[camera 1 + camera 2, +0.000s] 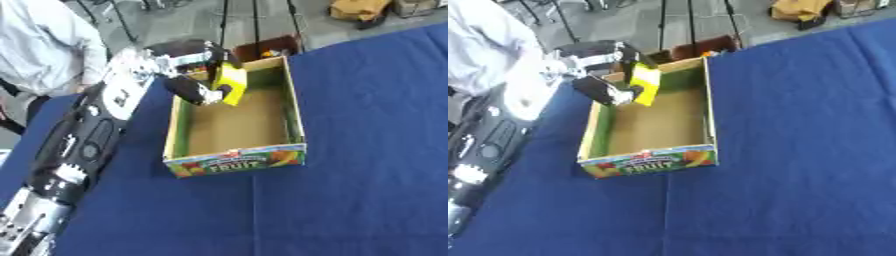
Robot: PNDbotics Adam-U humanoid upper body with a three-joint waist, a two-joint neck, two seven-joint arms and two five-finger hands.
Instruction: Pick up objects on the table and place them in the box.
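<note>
Left hand (199,80) over the box's (294,115) far-left corner, fingers curled round a yellow object (234,84) — chunky, probably a block, blurred and partly covered by the fingers. It hangs above the bare floor inside. Front panel reads "FRUIT"; smaller print is illegible. Blue cloth (367,150) beneath.

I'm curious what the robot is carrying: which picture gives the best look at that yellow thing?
The left eye view: the yellow object shows a little larger there, held by the left hand over the far end of the box. The right eye view shows nearly the same, with the object closer to the picture's upper left.
</note>
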